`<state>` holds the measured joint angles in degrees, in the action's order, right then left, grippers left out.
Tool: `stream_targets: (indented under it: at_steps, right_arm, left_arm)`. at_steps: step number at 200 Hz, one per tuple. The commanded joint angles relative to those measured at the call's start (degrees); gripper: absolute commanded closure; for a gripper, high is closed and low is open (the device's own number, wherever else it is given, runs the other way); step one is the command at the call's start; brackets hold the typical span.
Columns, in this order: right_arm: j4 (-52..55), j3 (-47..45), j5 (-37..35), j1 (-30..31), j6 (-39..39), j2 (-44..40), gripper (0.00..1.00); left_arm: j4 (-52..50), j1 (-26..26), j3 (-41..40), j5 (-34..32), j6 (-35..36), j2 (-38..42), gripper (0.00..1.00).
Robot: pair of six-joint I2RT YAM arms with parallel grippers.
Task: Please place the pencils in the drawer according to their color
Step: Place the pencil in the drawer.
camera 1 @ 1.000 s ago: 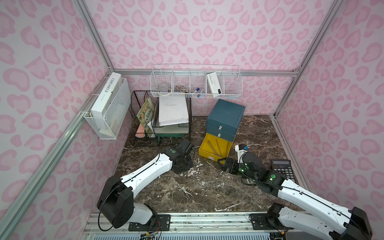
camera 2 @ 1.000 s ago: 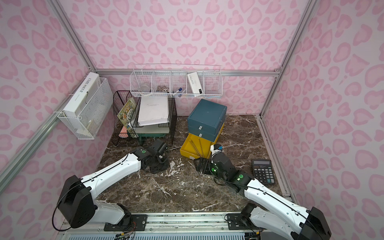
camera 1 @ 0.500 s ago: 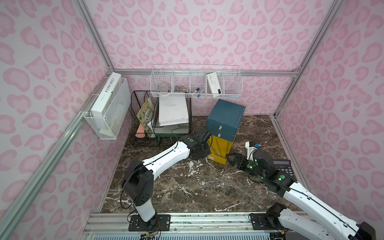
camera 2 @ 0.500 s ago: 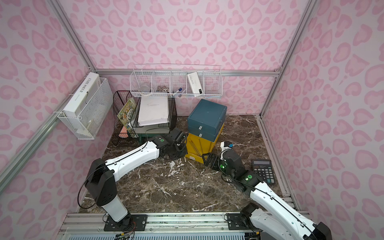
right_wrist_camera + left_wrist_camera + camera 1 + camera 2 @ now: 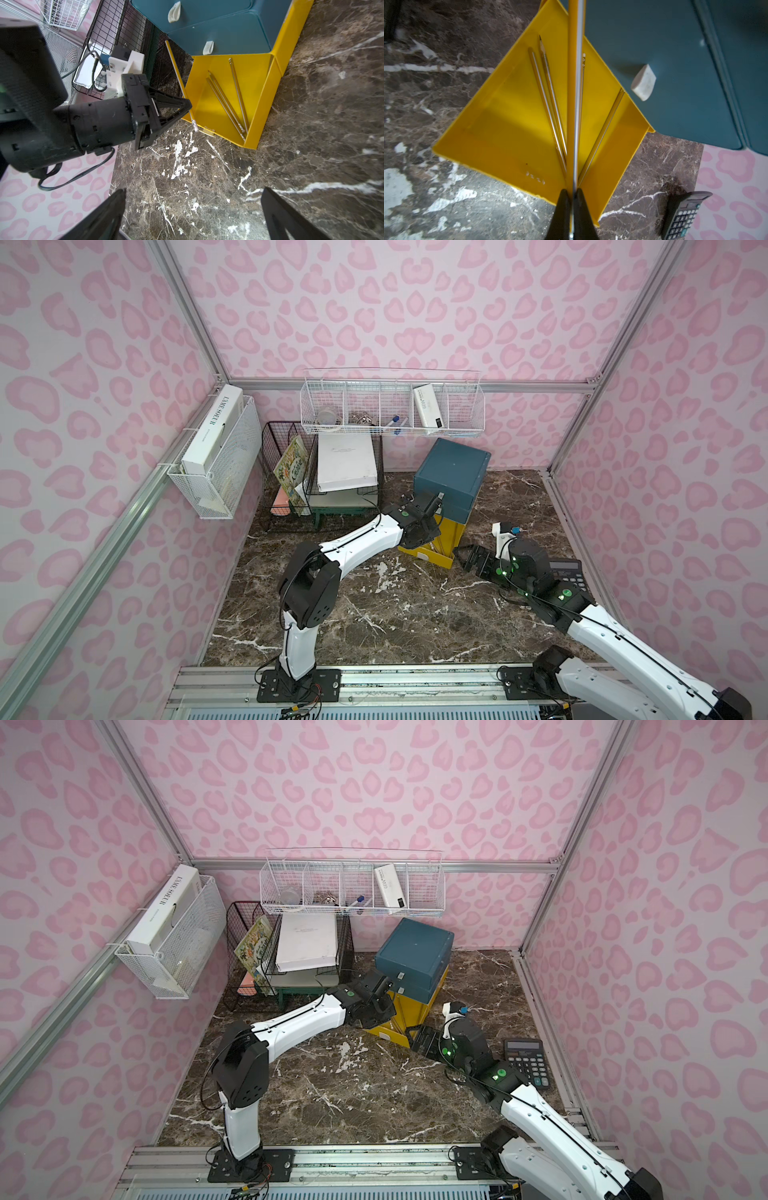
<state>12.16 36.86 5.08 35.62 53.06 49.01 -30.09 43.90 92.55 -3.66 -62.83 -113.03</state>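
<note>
The dark-teal drawer cabinet [image 5: 453,472] [image 5: 415,952] stands at the back of the marble table, its two teal drawers shut. Its lowest, yellow drawer [image 5: 500,133] [image 5: 259,99] is pulled out, and several yellow pencils [image 5: 548,99] [image 5: 224,104] lie in it. My left gripper [image 5: 573,193] [image 5: 432,506] hangs over the open drawer's left edge, shut on one long yellow pencil [image 5: 576,83] [image 5: 178,79] that slants upward, eraser end down. My right gripper [image 5: 193,207] [image 5: 459,558] is open and empty, low over the table just right of the drawer's front.
A black calculator [image 5: 525,1060] [image 5: 683,212] lies by the right wall behind my right wrist. A black wire file rack [image 5: 291,472] with books and papers stands left of the cabinet. White wire baskets [image 5: 390,414] [image 5: 216,456] hang on the back and left walls.
My left arm has swung from the table's middle up and right to the yellow drawer, its gripper staying shut. My right gripper has drawn back to the right, away from the drawer front.
</note>
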Motion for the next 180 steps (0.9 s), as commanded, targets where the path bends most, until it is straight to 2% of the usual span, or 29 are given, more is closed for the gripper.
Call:
stream_targets:
  at_steps: [1, 74, 141, 160, 168, 180]
  right_arm:
    - [1.1, 0.6, 0.0, -0.2, -0.6, -0.2, 0.00]
    - [2.0, 0.4, 0.0, -0.8, -0.7, -0.9, 0.00]
    - [2.2, 0.4, 0.0, -1.1, -0.7, -0.8, 0.00]
    - [2.0, 0.3, 0.0, -1.2, -0.6, -0.7, 0.00]
    - [1.9, 0.3, 0.0, -1.2, -0.5, -0.6, 0.00]
    - [1.9, 0.5, 0.1, -1.2, -0.5, -0.5, 0.00]
  left_arm:
    - [3.2, 0.4, 1.4, -1.6, -1.6, -1.9, 1.00]
    - [6.5, 2.2, 3.4, -0.9, -3.6, -7.1, 1.00]
    - [9.1, 2.8, 2.3, 1.6, -4.6, -7.9, 1.00]
    - [9.4, 2.9, 2.1, 2.3, -4.6, -7.7, 0.83]
    - [9.5, 2.9, 2.0, 2.6, -4.5, -7.5, 0.70]
    - [9.6, 2.9, 2.0, 3.1, -4.1, -7.2, 0.56]
